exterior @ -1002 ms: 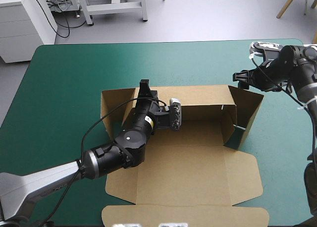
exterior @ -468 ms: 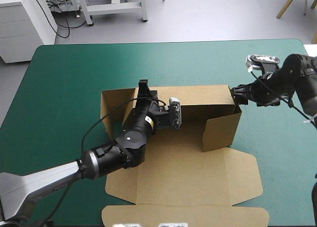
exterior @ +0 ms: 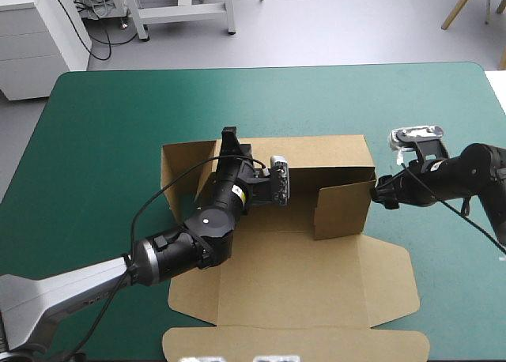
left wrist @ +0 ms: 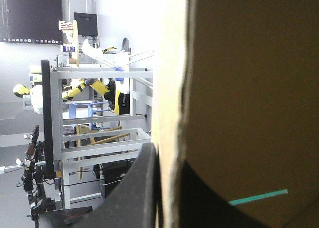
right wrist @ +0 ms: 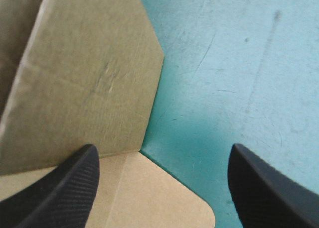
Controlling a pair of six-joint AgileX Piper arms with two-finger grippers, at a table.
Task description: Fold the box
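While the left arm lies diagonally from the tabletop's (exterior: 111,117) near left corner across the brown box (exterior: 300,279), the left end effector (exterior: 230,139) pinches the box's raised far wall. The right arm reaches in low from the right edge, the right end effector (exterior: 379,191) at the outer face of the raised right wall (contact is not clear from above). Only its wrist view shows the black fingers (right wrist: 60,188) spread wide, with board and bare teal-green tabletop between them. Only the left wrist view shows board clamped edge-on between that arm's fingers (left wrist: 142,188). The box sits mid-tabletop, lid flat toward the near edge.
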